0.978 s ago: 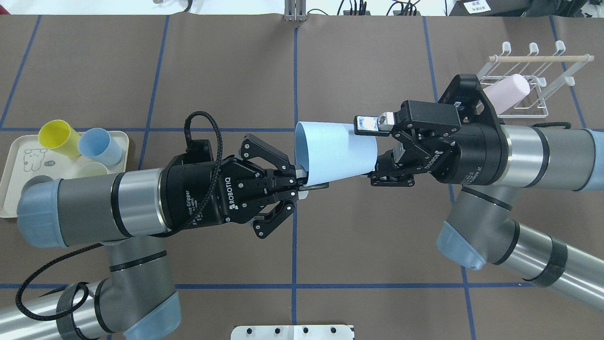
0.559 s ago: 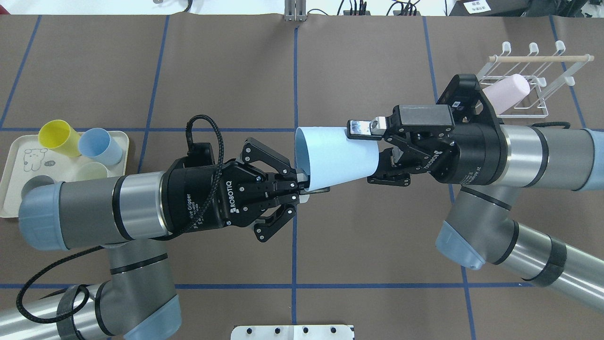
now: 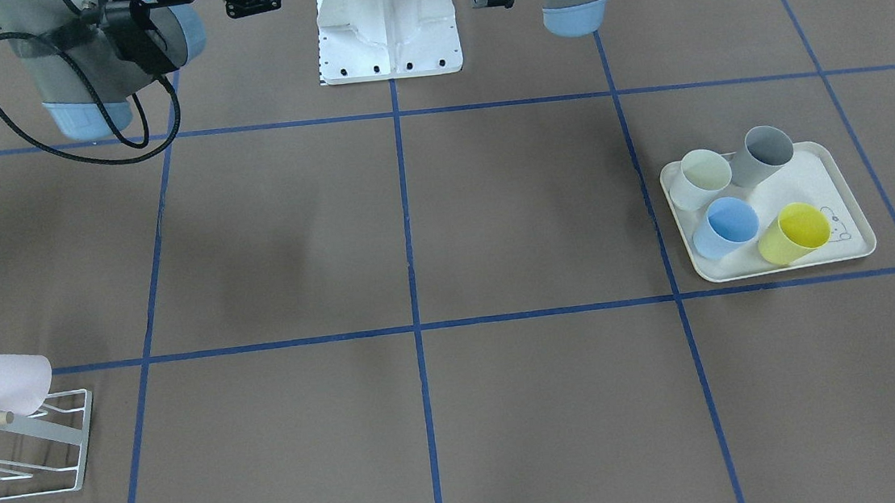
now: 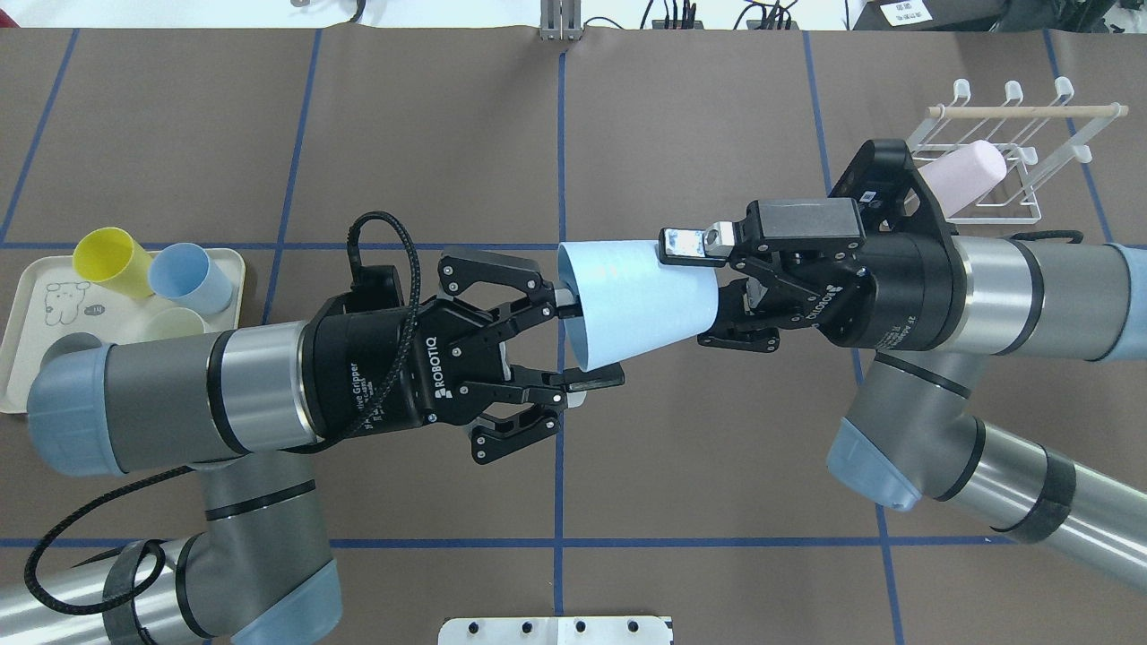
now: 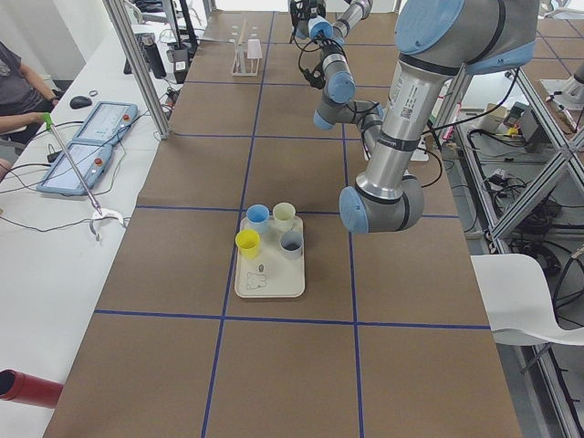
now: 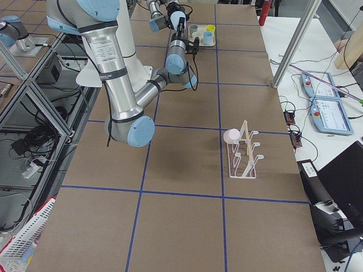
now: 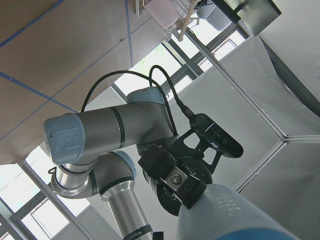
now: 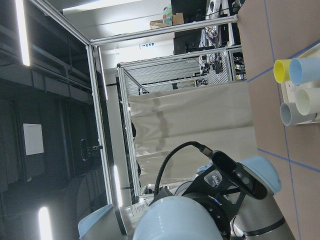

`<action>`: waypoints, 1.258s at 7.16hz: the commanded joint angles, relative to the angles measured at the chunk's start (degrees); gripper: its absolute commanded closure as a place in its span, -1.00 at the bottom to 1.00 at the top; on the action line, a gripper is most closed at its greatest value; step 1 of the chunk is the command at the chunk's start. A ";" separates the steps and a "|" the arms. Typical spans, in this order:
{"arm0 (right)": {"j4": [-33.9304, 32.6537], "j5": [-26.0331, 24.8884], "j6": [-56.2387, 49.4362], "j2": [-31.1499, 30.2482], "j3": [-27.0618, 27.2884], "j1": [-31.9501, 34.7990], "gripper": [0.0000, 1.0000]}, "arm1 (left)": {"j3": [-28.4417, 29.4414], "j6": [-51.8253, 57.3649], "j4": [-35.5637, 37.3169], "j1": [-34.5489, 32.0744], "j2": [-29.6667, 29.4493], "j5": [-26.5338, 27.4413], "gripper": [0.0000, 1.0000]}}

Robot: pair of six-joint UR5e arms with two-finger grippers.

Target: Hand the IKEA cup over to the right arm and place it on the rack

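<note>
- The pale-blue tapered plastic cup (image 4: 636,300) hangs on its side in the air, well apart from the small white wire drying rack (image 4: 1013,161), over the middle of the table; its mouth points away from the rack and its narrow base towards it.
- The right gripper (image 4: 708,291) is clamped across the cup at the base end, one finger above and one below; I judge this grip leaves the mouth free, so the cup can go upside-down over a prong.
- The left gripper (image 4: 578,340) stands spread at the cup's mouth, one fingertip at the opening and the other below the rim; neither looks pressed to the wall, so the right side appears to carry the weight and the hand-over looks nearly done.
- A pale-pink cup (image 4: 963,175) lies tilted on the rack beneath its light wooden rod (image 4: 1021,111); a free prong is probably needed.
- At the table end farthest from the rack sits a cream rectangular tray (image 3: 814,179) bearing yellow, blue, pale-green and grey cups, upright and close together.
- The table is covered in matt brown sheeting (image 3: 550,404) crossed by blue tape lines; it looks flat and not slippery.
- Around it stand aluminium frame posts; beyond the long edge nearer the rack, a white desk holds control tablets, and a person's arm rests there.
</note>
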 commanded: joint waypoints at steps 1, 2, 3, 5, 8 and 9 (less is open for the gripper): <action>0.48 -0.02 -0.02 -0.12 0.07 0.17 0.45 | -0.96 0.49 0.11 -1.96 1.02 0.58 -1.00; 0.48 -0.20 -0.37 -0.12 0.16 0.26 0.45 | -0.53 0.67 0.20 -2.58 3.64 0.41 -1.00; 0.05 -1.85 -1.07 -0.47 0.07 0.95 0.45 | 0.43 4.50 0.38 -4.50 6.02 -0.03 -1.00; -6.17 -0.47 -7.28 -2.04 -1.07 4.38 0.45 | 0.44 11.28 5.08 -11.68 10.16 -6.33 -1.00; -12.58 3.29 -25.20 -14.51 -0.98 11.38 0.45 | 0.09 27.24 23.88 -24.70 10.34 -20.91 -1.00; -19.14 10.02 -26.55 -14.45 -0.55 18.81 0.45 | 0.00 31.04 28.19 -26.82 10.35 -21.39 -1.00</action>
